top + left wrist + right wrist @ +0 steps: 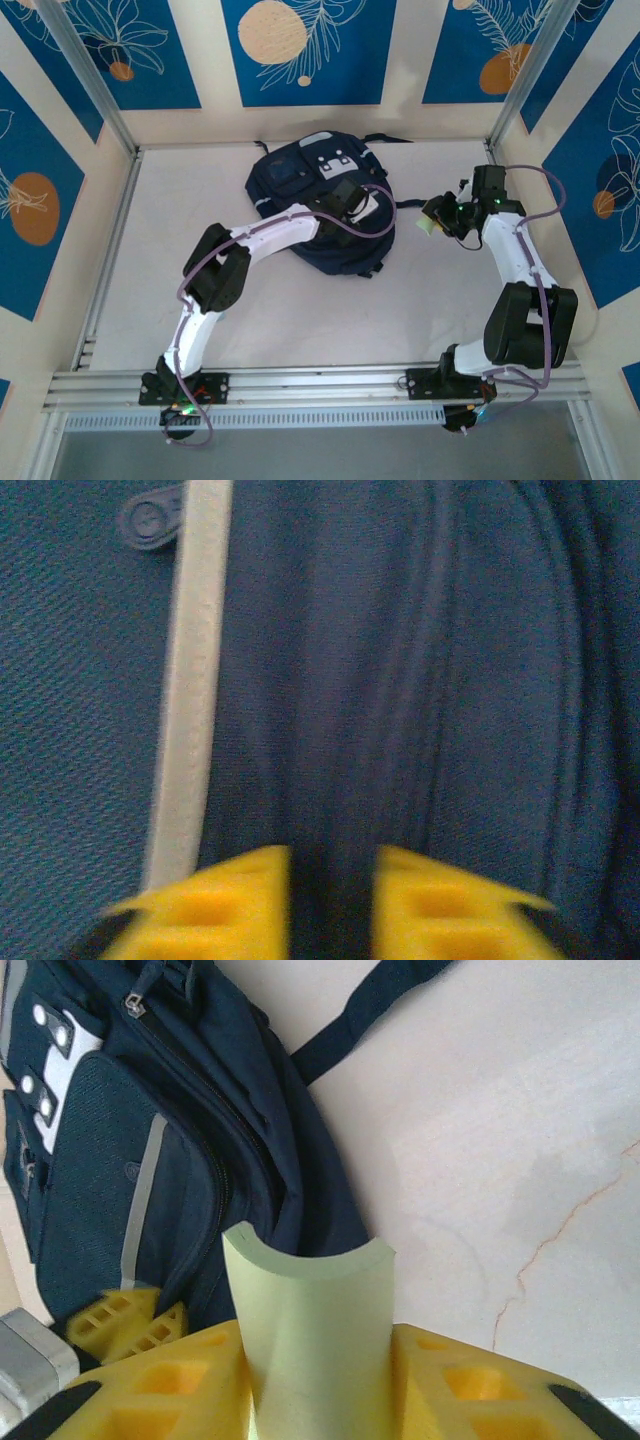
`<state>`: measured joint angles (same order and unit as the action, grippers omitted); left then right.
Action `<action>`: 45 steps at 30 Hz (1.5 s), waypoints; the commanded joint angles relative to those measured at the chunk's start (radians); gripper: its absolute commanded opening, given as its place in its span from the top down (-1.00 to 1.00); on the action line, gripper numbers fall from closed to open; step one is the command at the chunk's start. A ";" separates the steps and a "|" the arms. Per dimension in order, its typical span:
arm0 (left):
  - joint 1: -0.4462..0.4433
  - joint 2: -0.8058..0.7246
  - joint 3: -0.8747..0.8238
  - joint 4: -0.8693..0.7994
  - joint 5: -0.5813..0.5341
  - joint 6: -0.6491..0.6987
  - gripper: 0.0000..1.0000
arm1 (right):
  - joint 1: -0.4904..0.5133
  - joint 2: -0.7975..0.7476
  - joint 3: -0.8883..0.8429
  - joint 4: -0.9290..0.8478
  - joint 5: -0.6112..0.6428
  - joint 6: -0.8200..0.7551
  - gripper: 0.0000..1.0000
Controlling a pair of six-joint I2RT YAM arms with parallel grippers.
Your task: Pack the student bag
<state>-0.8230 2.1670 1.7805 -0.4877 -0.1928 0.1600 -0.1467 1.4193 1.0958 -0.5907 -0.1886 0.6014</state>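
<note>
My left arm reaches across the backpack (290,180), which lies at the back middle of the table (180,220). My left gripper (335,870) is closing on a fold of its fabric. My right arm bends just beside the backpack, and my right gripper (320,1345) clamps a pale green sheet (305,1300), bowed into a curve.

The left arm (265,238) and right arm (512,250), bolted to the grooved aluminium rail (320,385), have white link shells, bulky black joints and 1 purple-grey cable each. Green lights glow just below the rail. The left gripper (333,858) and right gripper (318,1332) have yellow fingers with square recesses.
</note>
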 commanded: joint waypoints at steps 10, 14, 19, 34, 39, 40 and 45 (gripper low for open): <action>0.157 -0.177 0.021 -0.009 0.441 -0.326 1.00 | 0.049 -0.035 -0.067 0.100 -0.134 0.099 0.29; 0.188 -0.201 0.009 0.036 0.503 -0.382 1.00 | 0.139 0.008 -0.055 0.166 -0.137 0.168 0.28; 0.189 -0.202 0.013 0.058 0.526 -0.401 1.00 | 0.251 0.133 0.016 0.250 -0.131 0.256 0.19; 0.193 -0.232 -0.051 0.116 0.549 -0.445 1.00 | 0.370 0.399 0.152 0.479 -0.223 0.409 -0.27; 0.193 -0.230 -0.055 0.123 0.573 -0.460 1.00 | 0.398 0.448 0.131 0.653 -0.266 0.495 0.43; 0.193 -0.231 -0.059 0.125 0.576 -0.464 1.00 | 0.406 0.458 0.138 0.667 -0.267 0.500 0.47; 0.197 -0.246 -0.090 0.135 0.563 -0.468 1.00 | 0.423 0.504 0.192 0.623 -0.282 0.481 0.48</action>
<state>-0.6159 1.9892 1.7077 -0.3794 0.3046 -0.2844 0.2535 1.8904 1.2518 0.0013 -0.4282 1.0683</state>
